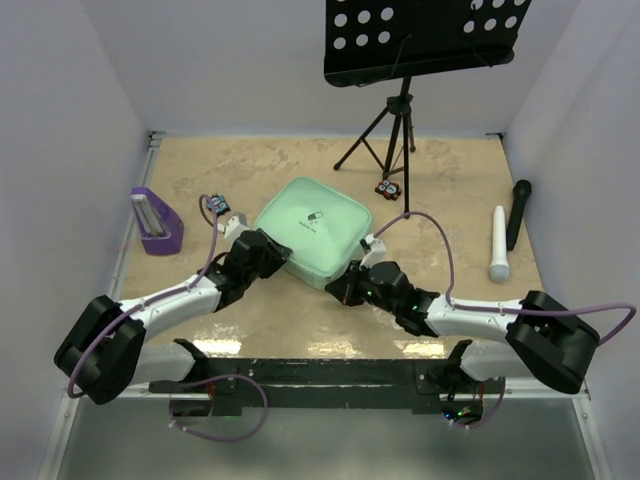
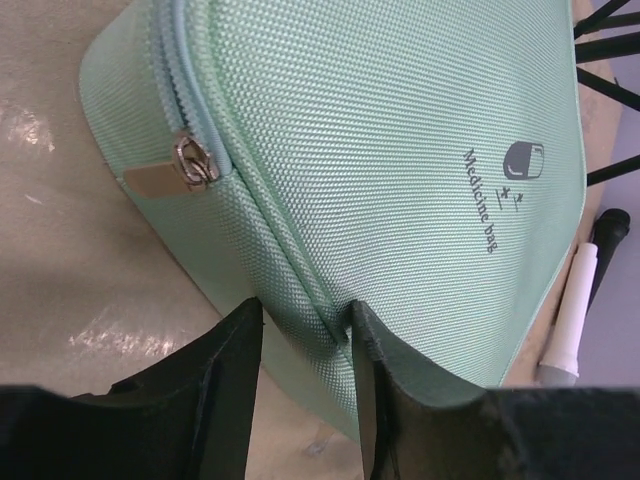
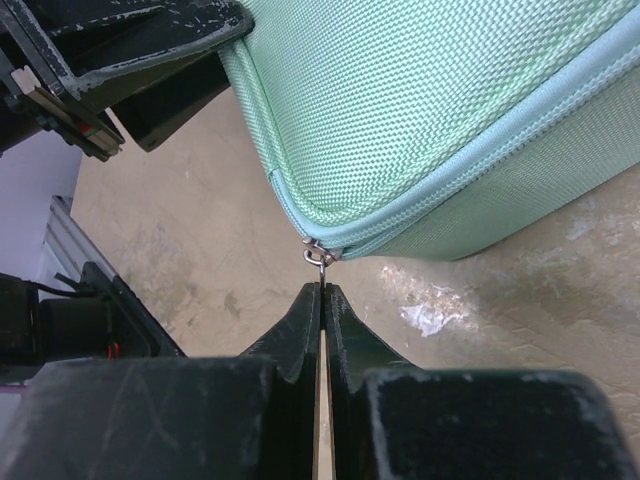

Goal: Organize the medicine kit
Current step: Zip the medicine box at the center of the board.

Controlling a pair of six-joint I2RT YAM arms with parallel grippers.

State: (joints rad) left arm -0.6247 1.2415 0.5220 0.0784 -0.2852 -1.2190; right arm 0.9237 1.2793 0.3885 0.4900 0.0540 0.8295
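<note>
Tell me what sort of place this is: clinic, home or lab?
Most likely a lab test cell, not a clinic: plain white panels wall in a beige tabletop, and the medicine kit shares it with unrelated props, a music stand and a black microphone.

The case (image 1: 312, 232) lies in the middle of the table (image 1: 230, 170), my left claw (image 2: 305, 325) astride its near-left edge, my right claw (image 3: 322, 290) on the zip tab (image 3: 318, 256) at its near-right corner. A stand (image 1: 155, 220) sits to its left, microphones (image 1: 499, 243) to its right, a tripod (image 1: 392, 130) behind.

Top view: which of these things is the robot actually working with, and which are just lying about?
In use: medicine kit, its zipper pull, left fingers astride its edge, right fingers pinching the pull.
Lying about: purple stand, white microphone, black microphone, music stand.
</note>
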